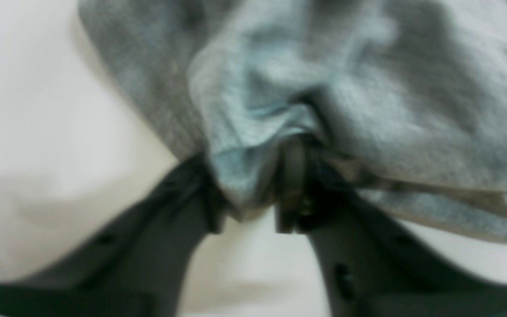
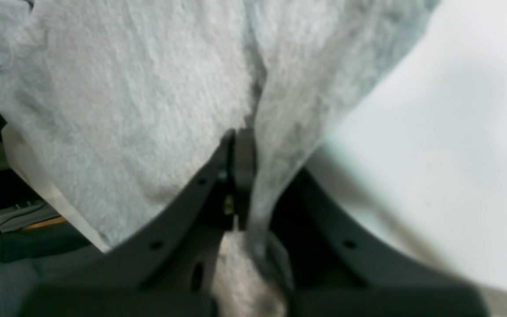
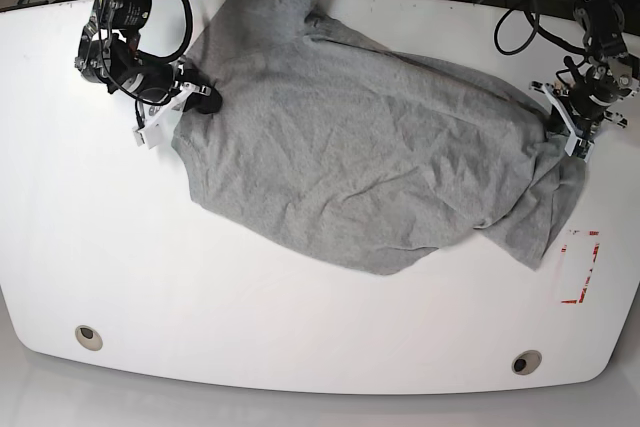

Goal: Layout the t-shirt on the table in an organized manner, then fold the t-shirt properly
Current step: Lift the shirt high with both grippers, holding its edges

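Spreading stage, no fold made yet.

Left wrist view: my left gripper (image 1: 247, 207) pinches a bunched edge of the t-shirt (image 1: 368, 88).
Right wrist view: my right gripper (image 2: 236, 185) is clamped on cloth too.
Base view: the shirt lies rumpled and skewed across the table (image 3: 300, 347); flattening, squaring and every fold remain.

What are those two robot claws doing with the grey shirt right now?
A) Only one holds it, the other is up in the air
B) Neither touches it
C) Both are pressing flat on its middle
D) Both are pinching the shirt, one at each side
D: the left gripper and the right gripper are each closed on a bunch of the t-shirt, at opposite edges of it on the table.
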